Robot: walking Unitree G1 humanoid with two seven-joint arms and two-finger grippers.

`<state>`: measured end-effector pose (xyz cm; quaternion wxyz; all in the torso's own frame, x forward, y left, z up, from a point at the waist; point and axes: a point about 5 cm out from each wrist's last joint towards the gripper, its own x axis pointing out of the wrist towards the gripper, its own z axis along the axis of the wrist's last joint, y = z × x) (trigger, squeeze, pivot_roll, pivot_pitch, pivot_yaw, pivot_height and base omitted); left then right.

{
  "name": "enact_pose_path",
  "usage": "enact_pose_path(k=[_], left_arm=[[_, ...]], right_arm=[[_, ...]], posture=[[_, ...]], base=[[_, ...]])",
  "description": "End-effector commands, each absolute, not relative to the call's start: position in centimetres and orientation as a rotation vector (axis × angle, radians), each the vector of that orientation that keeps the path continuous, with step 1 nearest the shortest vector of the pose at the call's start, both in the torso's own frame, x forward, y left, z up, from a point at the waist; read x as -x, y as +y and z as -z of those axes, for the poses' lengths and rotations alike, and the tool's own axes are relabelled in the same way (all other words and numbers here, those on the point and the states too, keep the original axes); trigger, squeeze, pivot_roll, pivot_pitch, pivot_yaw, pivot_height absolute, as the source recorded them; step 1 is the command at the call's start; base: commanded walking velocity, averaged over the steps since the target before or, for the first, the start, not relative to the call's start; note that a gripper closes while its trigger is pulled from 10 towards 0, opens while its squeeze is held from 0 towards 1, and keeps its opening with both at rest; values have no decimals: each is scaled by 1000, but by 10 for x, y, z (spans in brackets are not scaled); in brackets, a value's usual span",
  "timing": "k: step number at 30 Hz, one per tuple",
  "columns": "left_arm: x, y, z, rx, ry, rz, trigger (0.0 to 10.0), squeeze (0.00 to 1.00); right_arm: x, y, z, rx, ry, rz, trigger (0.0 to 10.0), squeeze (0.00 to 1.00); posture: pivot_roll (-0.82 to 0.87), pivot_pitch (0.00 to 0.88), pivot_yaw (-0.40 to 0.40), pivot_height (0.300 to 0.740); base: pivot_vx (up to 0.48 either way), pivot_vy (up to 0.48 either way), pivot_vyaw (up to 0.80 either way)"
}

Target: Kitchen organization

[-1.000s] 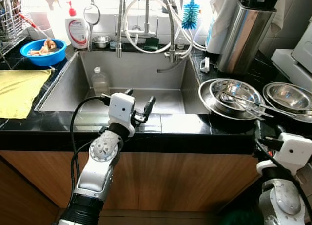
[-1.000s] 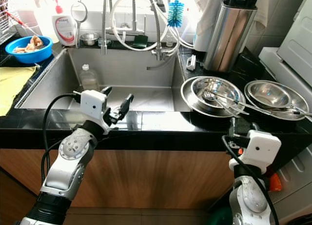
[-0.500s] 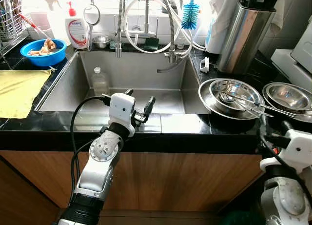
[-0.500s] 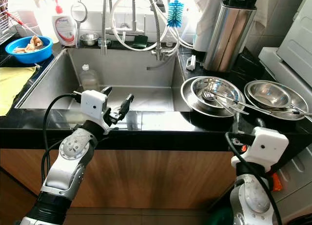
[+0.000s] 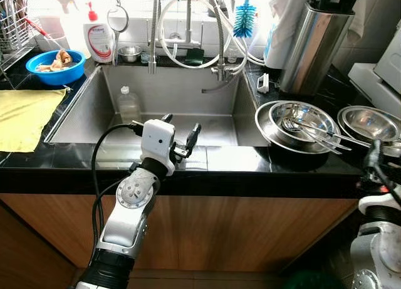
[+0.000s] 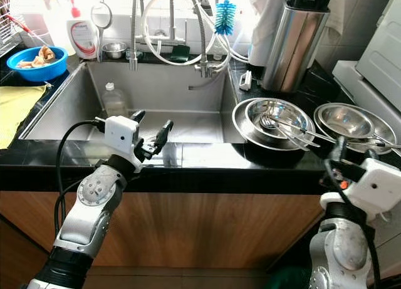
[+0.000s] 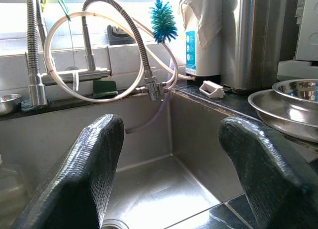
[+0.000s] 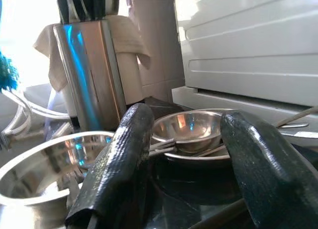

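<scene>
At the sink's front edge the left gripper (image 5: 182, 133) hangs with fingers spread wide, nothing between them, just above the black counter (image 5: 238, 158) where it meets the steel sink (image 5: 169, 91); right gripper (image 8: 186, 154) low over the counter's right end, fingers likewise wide apart and empty, aimed at the stacked steel bowls (image 5: 299, 123) and the second bowl (image 5: 371, 123) further right.

Judgement: step in hand looks like the right arm's approach to the bowls, reach not yet made. To do it well: keep the gripper above the counter edge while going forward; take a bowl by its rim, one finger inside and one outside; the utensils (image 5: 313, 133) lying loose across the bowls could shift or slide off if a bowl is tipped, so lift level or clear them first.

Materials: bowls thin polished steel, round, nested, slick and likely to slip in rubbery pads; counter glossy dark tile; tall steel cylinder (image 5: 314, 44) behind, smooth and mirror-like; clear plastic bottle (image 5: 128, 104) upright in the sink; yellow cloth (image 5: 25, 116) soft, flat, at far left; blue bowl (image 5: 55, 64) plastic.
</scene>
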<state>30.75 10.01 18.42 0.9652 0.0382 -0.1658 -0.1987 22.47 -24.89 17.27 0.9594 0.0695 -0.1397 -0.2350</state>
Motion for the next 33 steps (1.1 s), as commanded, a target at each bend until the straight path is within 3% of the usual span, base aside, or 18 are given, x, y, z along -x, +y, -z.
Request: enact_pose_path(k=[1, 10, 17, 23, 33], left_arm=[[-305, 99, -183, -97, -341, 411, 10000, 0], [-306, 102, -182, -95, -337, 401, 10000, 0], [-310, 110, -180, -67, -317, 356, 10000, 0], [-311, 110, -182, -73, -322, 361, 10000, 0], [-311, 107, -188, -80, -339, 375, 10000, 0]], right_arm=[[-226, -253, -174, -203, -288, 488, 10000, 0], [-230, -253, -173, -241, -273, 464, 10000, 0], [-226, -250, -167, -125, -245, 420, 10000, 0], [-232, -266, -167, -210, -261, 444, 10000, 0], [-254, -262, -160, -402, -249, 341, 10000, 0]], posture=[[16, 0, -55, 740], [25, 0, -59, 740], [21, 0, -57, 740], [21, 0, -53, 740], [29, 0, -49, 740]], base=[[0, 0, 0], [0, 0, 0], [0, 0, 0], [0, 0, 0], [0, 0, 0]])
